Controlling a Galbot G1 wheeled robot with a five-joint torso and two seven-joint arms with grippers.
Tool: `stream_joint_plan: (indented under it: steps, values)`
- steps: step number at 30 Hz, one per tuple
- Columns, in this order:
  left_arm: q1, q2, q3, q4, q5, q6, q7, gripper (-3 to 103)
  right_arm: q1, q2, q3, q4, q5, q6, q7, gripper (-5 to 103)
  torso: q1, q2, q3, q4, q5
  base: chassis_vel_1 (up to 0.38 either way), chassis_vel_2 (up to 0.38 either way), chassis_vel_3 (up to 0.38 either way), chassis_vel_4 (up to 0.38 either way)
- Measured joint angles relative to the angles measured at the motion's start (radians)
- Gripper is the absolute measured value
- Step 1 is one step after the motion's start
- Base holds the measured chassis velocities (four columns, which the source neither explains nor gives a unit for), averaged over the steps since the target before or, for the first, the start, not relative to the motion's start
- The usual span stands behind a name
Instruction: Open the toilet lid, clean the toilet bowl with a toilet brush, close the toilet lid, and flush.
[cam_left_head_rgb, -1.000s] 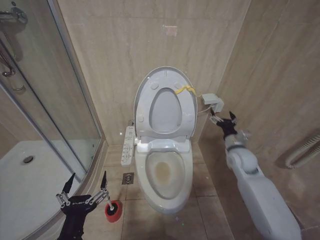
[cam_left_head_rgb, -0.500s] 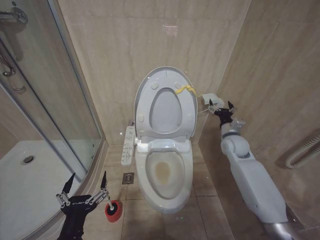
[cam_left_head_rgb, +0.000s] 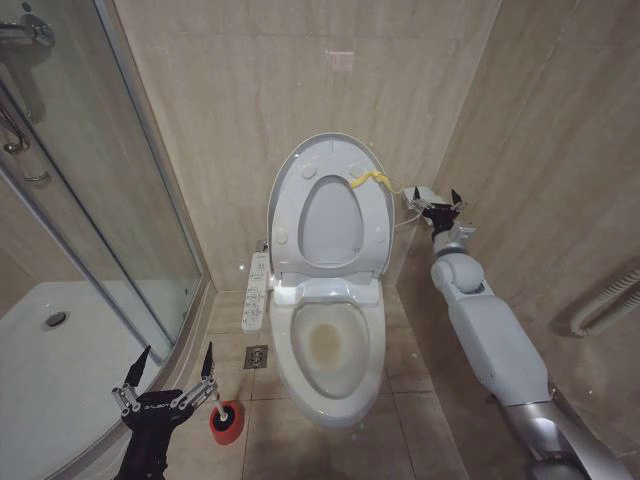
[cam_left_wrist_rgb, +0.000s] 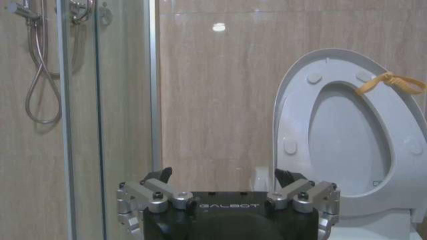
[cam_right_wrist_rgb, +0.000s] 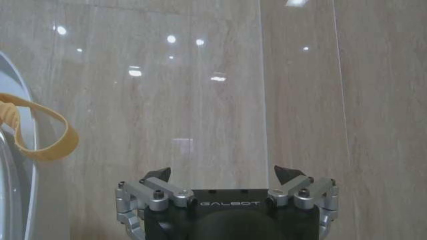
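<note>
Raised toilet lid (cam_left_head_rgb: 330, 205) apparently just beside splayed right gripper (cam_left_head_rgb: 441, 207)

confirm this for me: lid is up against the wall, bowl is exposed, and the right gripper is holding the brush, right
Not quite. The lid is up against the wall and the bowl is exposed, but the right gripper holds nothing: in the head view it is open beside the lid, near the wall. The brush sits in its red holder on the floor by the open left gripper.
</note>
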Motion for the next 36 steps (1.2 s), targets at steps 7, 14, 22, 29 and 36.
stream_joint_plan:
  steps: [7, 14, 22, 29, 36]
  values:
    - [0.0, 0.0, 0.0, 0.0, 0.0, 0.0, 0.0, 100, 0.182, 0.024, -0.053, -0.162, -0.076, 0.02, -0.019, 100, 0.0, 0.0, 0.0, 0.0009, -0.0009, -0.031, 0.034, 0.032, -0.031]
    - [0.0, 0.0, 0.0, 0.0, 0.0, 0.0, 0.0, 100, 0.199, 0.021, -0.089, -0.17, -0.086, 0.039, -0.016, 100, 0.001, 0.0, 0.0, 0.0003, -0.0002, -0.102, 0.121, 0.113, -0.116]
    - [0.0, 0.0, 0.0, 0.0, 0.0, 0.0, 0.0, 100, 0.094, -0.024, -0.107, -0.068, -0.075, 0.02, -0.02, 100, 0.0, 0.0, 0.0, -0.0001, -0.0001, -0.032, 0.031, 0.032, -0.028]
    - [0.0, 0.0, 0.0, 0.0, 0.0, 0.0, 0.0, 100, 0.021, -0.054, -0.122, 0.006, -0.085, 0.01, -0.037, 100, 0.0, 0.0, 0.0, -0.0001, 0.0001, 0.022, -0.025, -0.016, 0.011]
    - [0.0, 0.0, 0.0, 0.0, 0.0, 0.0, 0.0, 100, 0.053, -0.031, -0.143, -0.028, -0.112, 0.0, -0.027, 100, 0.0, 0.0, 0.0, 0.0002, 0.0, 0.0, 0.0, 0.0, 0.0]
